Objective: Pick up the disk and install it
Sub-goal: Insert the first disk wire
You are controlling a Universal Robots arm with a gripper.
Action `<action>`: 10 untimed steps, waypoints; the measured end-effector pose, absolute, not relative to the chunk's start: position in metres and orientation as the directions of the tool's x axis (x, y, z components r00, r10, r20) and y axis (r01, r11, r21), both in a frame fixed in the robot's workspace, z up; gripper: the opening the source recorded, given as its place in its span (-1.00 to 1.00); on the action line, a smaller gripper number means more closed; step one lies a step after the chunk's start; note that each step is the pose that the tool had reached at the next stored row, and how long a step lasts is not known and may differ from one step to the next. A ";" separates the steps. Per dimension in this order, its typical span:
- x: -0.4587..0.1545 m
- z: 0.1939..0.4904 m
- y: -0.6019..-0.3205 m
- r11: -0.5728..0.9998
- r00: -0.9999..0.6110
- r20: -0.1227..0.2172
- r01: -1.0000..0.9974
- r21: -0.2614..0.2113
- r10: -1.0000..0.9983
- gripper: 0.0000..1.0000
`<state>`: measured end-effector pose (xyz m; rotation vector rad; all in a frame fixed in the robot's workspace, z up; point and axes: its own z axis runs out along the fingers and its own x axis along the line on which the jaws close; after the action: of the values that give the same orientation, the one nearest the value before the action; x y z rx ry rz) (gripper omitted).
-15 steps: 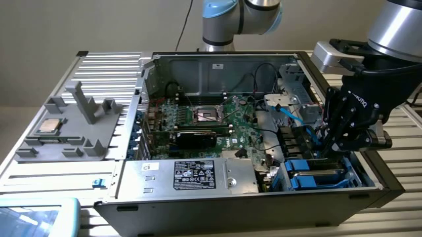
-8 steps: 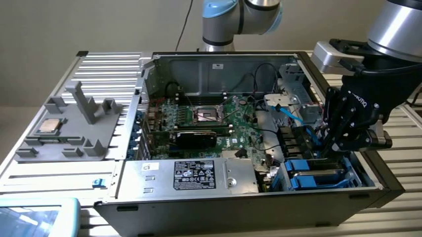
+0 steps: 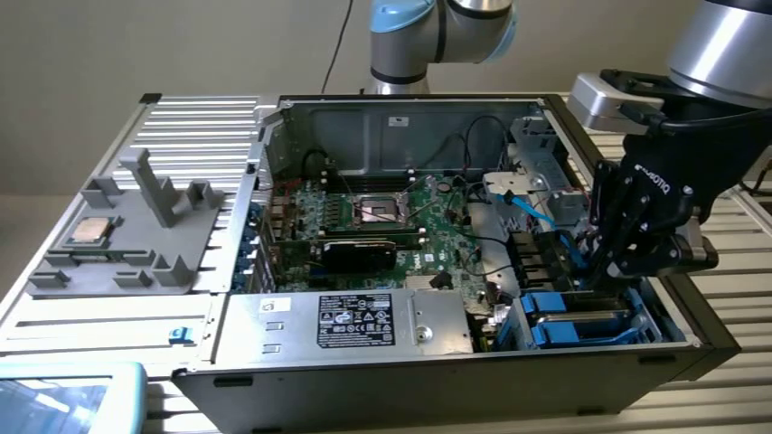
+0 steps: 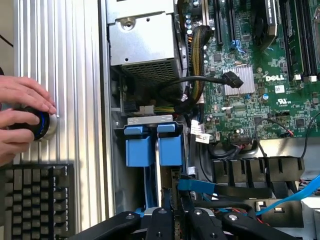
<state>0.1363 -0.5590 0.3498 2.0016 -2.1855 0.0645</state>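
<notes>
The disk stands on edge in the drive bay of the open computer case, its blue carrier rails and a thin silver edge showing. In the exterior view the disk sits low in the bay at the case's front right corner. My gripper reaches down into that bay from above. Its black fingers stand close together around the disk's near edge, shut on it.
The motherboard lies beside the bay, and loose black and blue cables run close to it. A grey box with a black label is at the front. A person's hands rest on a knob above a keyboard.
</notes>
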 end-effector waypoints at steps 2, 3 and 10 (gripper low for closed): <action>0.136 0.349 -0.558 0.089 -0.073 0.163 -0.991 0.095 -0.984 -0.67; 0.136 0.349 -0.558 0.085 -0.068 0.164 -0.991 0.099 -0.984 -0.67; 0.136 0.348 -0.557 0.073 -0.056 0.165 -0.992 0.103 -0.985 -0.67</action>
<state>0.1363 -0.5573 0.3475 2.0164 -2.1523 0.0565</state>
